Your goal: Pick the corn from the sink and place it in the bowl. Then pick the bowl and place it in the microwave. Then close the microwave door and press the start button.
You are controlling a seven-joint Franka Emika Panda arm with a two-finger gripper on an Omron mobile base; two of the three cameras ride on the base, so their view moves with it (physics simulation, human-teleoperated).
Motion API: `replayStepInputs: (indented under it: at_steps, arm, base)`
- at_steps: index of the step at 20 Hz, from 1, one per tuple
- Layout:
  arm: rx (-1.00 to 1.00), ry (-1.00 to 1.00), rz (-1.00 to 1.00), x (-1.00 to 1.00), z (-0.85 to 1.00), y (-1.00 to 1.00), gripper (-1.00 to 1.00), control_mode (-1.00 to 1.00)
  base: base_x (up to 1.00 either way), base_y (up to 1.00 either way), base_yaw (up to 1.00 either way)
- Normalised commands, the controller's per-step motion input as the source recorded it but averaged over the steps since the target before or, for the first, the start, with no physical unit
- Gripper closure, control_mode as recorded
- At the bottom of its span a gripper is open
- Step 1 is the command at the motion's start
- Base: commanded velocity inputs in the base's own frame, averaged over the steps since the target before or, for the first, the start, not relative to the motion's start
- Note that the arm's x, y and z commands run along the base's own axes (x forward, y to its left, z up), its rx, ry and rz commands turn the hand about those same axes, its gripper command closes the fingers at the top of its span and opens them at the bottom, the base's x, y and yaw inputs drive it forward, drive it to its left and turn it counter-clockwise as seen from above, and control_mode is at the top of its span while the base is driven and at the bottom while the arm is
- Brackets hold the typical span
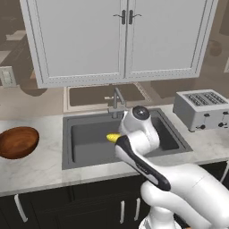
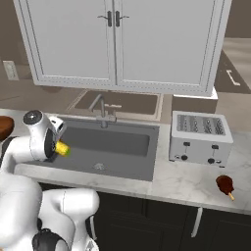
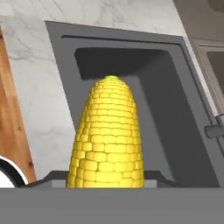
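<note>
Yellow corn with green tip, dark grey sink, reddish-brown bowl, white-veined marble counter

Counted: one corn cob, held at the pincer; one bowl; one sink; one toaster; two cupboard doors.

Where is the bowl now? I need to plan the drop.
In the left base view the bowl sits on the counter, left of the sink; the corn is above the basin.
</note>
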Motion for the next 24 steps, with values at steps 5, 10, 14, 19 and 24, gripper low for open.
replayStepInputs:
  at_steps: [5,10,14,19,24]
  arm:
    - [-0.08,0.06,0.49,0.14,0.13,1.00,1.00,-1.00]
    - [-0.10,0.03,0.38,0.40,0.26,1.00,1.00,-1.00]
    - [-0.17,0.01,0.26,0.15,0.37,1.00,1.00,-1.00]
    - [-0.20,0.01,0.06,0.06,0.34,1.00,1.00,-1.00]
    - [-0.10,0.04,0.00,0.24,0.20,0.90,1.00,-1.00]
  base:
    - [0.00,0.00,0.00]
    - [0.00,0.00,0.00]
    - [0.00,0.00,0.00]
    - [0.00,0.00,0.00]
    - [0.00,0.00,0.00]
